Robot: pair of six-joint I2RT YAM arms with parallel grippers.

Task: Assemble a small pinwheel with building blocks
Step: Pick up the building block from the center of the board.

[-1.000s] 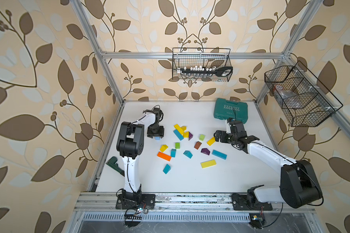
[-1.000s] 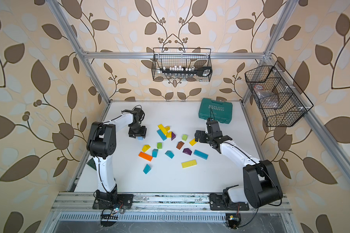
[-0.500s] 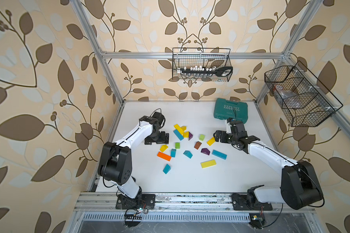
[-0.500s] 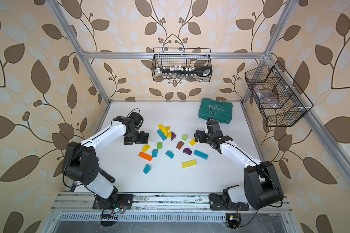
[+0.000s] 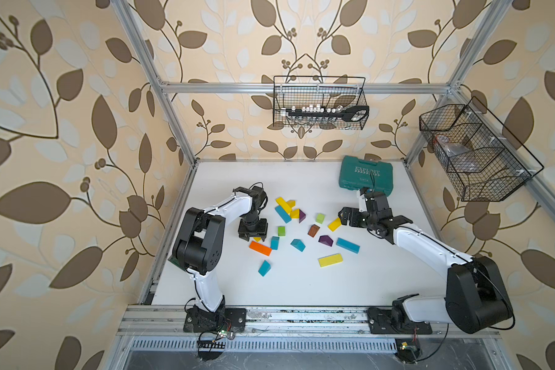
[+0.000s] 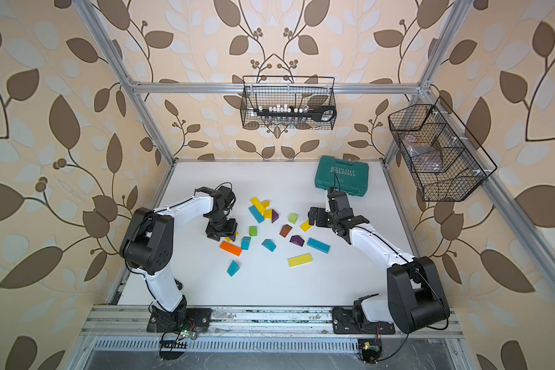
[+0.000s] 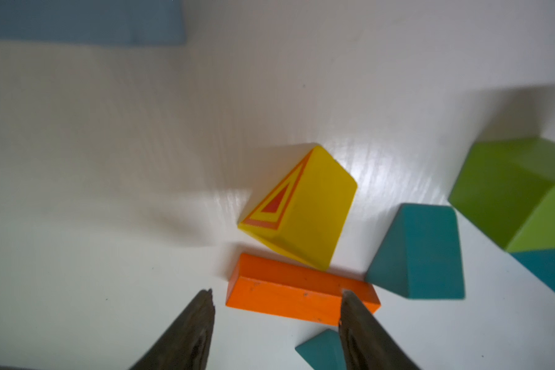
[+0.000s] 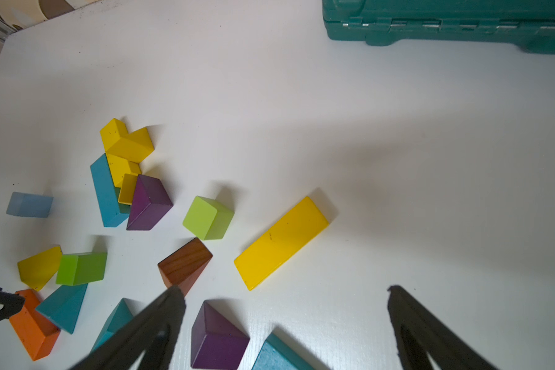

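The building blocks lie loose in the middle of the white table (image 5: 302, 288) in both top views. My left gripper (image 5: 253, 236) (image 7: 276, 293) hangs open and empty just above an orange bar (image 5: 260, 248) (image 7: 285, 275) and a yellow wedge (image 7: 305, 208). Beside these lie a teal wedge (image 7: 420, 253) and a green cube (image 7: 519, 192). A pale-blue cube (image 8: 29, 204) rests apart, behind that gripper. My right gripper (image 5: 370, 221) (image 8: 284, 290) is wide open and empty, raised over a yellow bar (image 5: 334, 224) (image 8: 282, 242), a purple wedge (image 8: 218, 336) and a brown wedge (image 8: 185, 264).
A teal case lettered EXPLOIT (image 5: 366, 176) sits at the back right of the table. Wire baskets hang on the back wall (image 5: 318, 105) and the right wall (image 5: 474, 153). A yellow bar (image 5: 330, 260) and a teal wedge (image 5: 264, 267) lie nearer the front rail.
My left arm has swung its elbow out and back, and its gripper has moved forward from the pale-blue cube to the orange bar and yellow wedge. The right arm has barely moved.
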